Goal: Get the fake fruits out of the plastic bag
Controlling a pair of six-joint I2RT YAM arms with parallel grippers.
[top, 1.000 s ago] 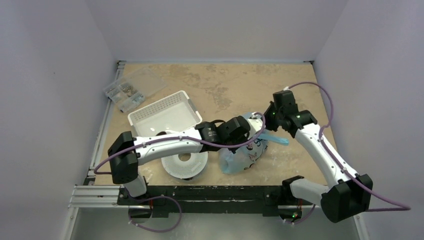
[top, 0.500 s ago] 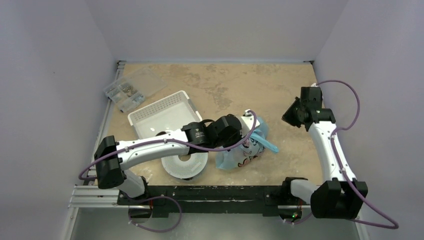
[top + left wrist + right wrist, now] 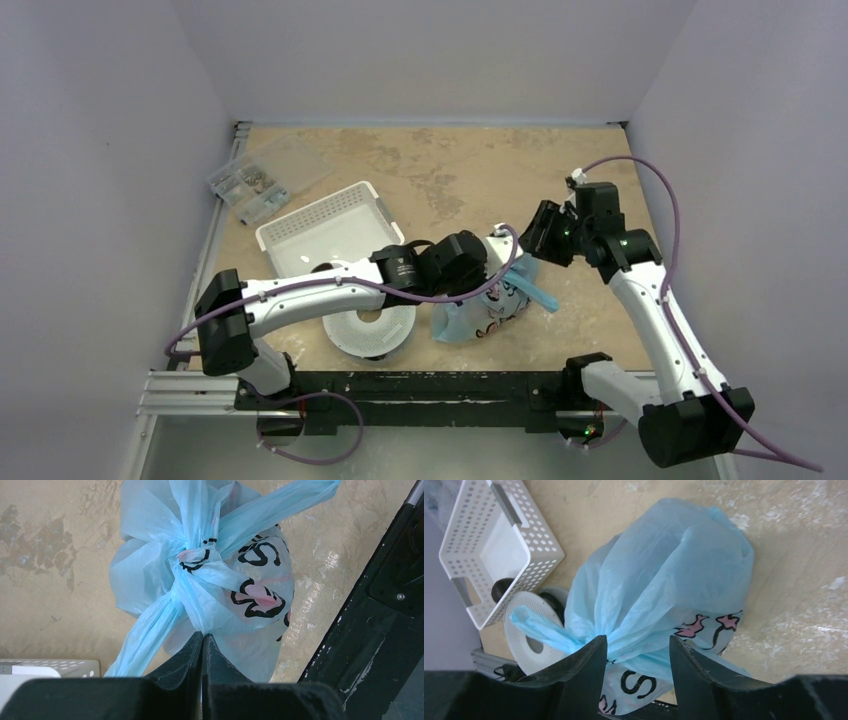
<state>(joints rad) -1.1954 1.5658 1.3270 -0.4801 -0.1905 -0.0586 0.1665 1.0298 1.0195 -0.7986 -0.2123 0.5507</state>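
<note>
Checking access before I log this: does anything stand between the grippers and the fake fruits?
Yes: the plastic bag is tied shut at a knot, and no fruit shows outside it.

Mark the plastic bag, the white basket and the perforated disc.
plastic bag point(image 3: 197, 562), left wrist view, tied knot.
white basket point(image 3: 538, 539), right wrist view, perforated side wall.
perforated disc point(image 3: 385, 338), top view, near rim.

Soft, even light falls from overhead, and I see only faint shadows under the arms on the table point(image 3: 430, 165). In the wrist feeds the left gripper point(image 3: 202, 642) and right gripper point(image 3: 636, 642) are dark and blurred. The plastic bag point(image 3: 250, 580) ahead of them is sharp, with pale glare streaking the tabletop to its right.
</note>
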